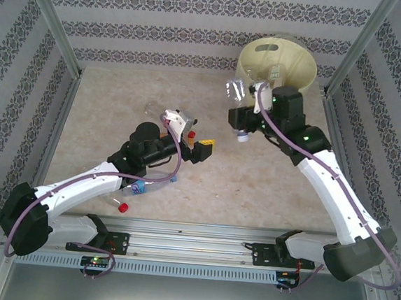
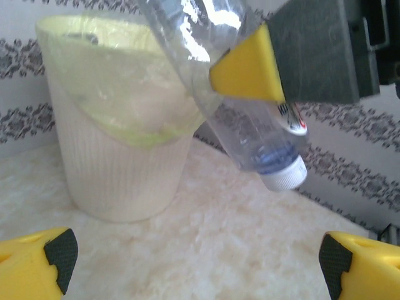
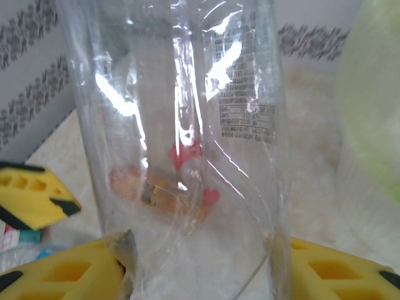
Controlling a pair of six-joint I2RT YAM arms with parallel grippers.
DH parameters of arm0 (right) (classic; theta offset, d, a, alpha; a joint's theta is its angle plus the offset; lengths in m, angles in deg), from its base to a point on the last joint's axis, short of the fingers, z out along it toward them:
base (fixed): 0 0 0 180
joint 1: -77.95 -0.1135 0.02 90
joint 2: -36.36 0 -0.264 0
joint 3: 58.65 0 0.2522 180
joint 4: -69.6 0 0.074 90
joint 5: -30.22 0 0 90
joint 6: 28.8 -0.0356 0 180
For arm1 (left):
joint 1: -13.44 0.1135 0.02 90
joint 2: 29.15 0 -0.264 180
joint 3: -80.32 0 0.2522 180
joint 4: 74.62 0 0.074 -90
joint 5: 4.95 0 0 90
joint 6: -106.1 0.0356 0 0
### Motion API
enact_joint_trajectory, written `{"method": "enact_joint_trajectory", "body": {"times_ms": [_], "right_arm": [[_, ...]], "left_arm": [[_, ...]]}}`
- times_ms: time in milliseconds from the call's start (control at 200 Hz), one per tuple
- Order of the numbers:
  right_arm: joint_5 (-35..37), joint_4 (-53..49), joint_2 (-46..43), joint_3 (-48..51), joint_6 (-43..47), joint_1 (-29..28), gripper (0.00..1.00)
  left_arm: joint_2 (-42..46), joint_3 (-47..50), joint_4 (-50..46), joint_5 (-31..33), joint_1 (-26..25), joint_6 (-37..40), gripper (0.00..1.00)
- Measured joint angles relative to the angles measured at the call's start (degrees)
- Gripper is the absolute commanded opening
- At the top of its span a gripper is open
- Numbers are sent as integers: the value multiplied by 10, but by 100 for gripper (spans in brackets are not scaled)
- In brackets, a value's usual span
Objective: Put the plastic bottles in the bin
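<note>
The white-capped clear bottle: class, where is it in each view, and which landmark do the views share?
Top external: bottle right of centre, beside the bin.
Left wrist: bottle upper middle, tilted, cap lowest.
Right wrist: bottle centre, close up.
Shared landmark: the bin.

Glossy clear plastic bottle (image 3: 187, 156), matt bin (image 2: 119, 175)

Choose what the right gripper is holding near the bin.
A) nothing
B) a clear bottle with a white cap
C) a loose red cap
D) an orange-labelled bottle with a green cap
B: the right gripper is clamped on a clear bottle whose white cap points down, near the pale-yellow bin.
</note>
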Motion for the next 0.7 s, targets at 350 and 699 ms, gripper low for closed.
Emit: {"method": "enact_joint_trajectory", "body": {"times_ms": [350,699], "right_arm": [[42,-28,75,-188,5,82,56],[107,-92,256,-422,20,148,56]], "left_arm": [[-5,17,82,-19,1,-21,100],[9,23,85,-22,4,-21,100]]}}
